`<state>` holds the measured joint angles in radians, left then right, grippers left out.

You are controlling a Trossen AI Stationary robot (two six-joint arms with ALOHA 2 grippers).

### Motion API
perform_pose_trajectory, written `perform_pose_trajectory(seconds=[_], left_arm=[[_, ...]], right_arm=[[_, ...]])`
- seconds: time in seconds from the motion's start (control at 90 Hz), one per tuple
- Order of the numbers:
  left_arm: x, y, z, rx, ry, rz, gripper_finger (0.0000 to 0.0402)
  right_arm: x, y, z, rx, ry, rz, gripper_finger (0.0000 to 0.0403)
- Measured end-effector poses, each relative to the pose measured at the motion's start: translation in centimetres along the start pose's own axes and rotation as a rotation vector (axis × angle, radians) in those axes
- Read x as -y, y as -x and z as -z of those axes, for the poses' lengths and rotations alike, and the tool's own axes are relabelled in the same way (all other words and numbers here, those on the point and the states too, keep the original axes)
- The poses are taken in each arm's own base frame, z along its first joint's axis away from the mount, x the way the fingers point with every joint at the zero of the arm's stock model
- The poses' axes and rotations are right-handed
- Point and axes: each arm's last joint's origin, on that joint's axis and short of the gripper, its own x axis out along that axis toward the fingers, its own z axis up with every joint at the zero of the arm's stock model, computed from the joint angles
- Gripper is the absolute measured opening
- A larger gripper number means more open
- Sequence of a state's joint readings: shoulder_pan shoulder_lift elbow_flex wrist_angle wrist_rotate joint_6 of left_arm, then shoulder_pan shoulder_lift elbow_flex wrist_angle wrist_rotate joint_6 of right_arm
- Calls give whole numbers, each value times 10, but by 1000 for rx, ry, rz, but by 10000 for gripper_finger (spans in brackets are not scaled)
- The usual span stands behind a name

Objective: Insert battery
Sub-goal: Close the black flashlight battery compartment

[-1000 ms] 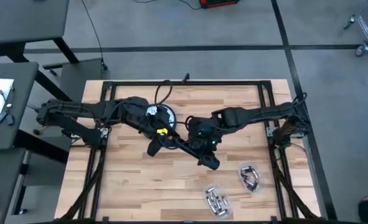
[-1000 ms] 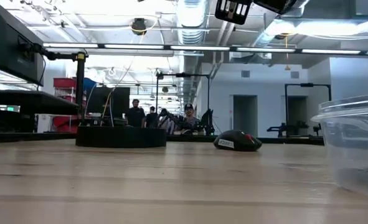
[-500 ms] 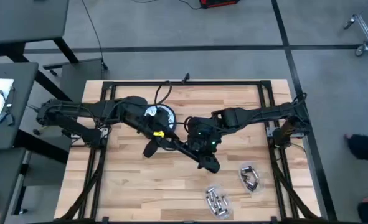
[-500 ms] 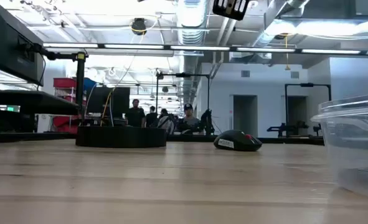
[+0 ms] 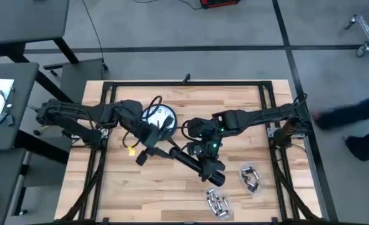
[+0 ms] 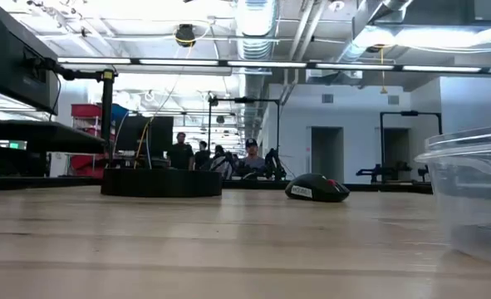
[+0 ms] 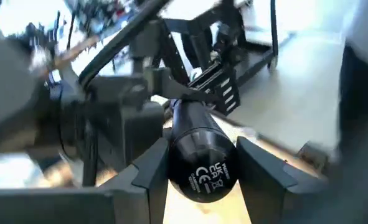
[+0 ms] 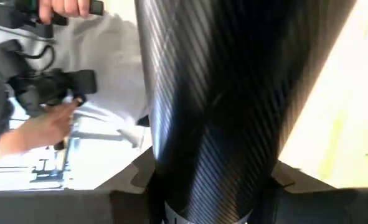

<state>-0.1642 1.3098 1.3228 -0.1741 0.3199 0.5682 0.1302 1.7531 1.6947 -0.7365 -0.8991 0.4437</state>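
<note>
Nearest the front edge of the table [image 5: 128, 187], two clear containers: one holding a heap of batteries [image 5: 217, 203], the other [image 5: 251, 177] just to its right; both unchanged from a second ago.

Mid-table, the flashlight [image 5: 193, 161], a long black tube, hangs in the air between the two arms. The right gripper [image 5: 204, 152] is clamped around the barrel; the right wrist view shows carbon-weave tube [image 8: 215, 99] filling the space between its fingers [image 8: 134, 177]. The left gripper [image 5: 148, 148] has its fingers [image 7: 147, 168] on either side of the butt end [image 7: 199, 162], printed with CE marks; whether they press on it I cannot tell.

Change versus 1.0 s ago: the flashlight now reaches further toward the front right, and the left gripper has drawn back to the left and nearer the front. In the low view, the gripper seen at the top edge earlier is gone.

Behind the arms, a black-rimmed round clock [image 5: 161, 115] and a black mouse [image 6: 316, 188], unmoved. A person [image 5: 353, 119] now crosses the floor right of the table.
</note>
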Motion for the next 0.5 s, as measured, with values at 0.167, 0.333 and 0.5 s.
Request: perform_pose_trajectory(seconds=[0.167,0.333,0.5], left_arm=[[0,0,0,2,-428,5,132],[0,0,1,-14,-856,-4,132],[1,-1,1,-101,-1212,-37,132]], right_arm=[[-2,-1,-1,-2,-59,-33,134],[-3,0,-2,3,-104,-38,134],[-4,0,-2,5,-132,-38,134]])
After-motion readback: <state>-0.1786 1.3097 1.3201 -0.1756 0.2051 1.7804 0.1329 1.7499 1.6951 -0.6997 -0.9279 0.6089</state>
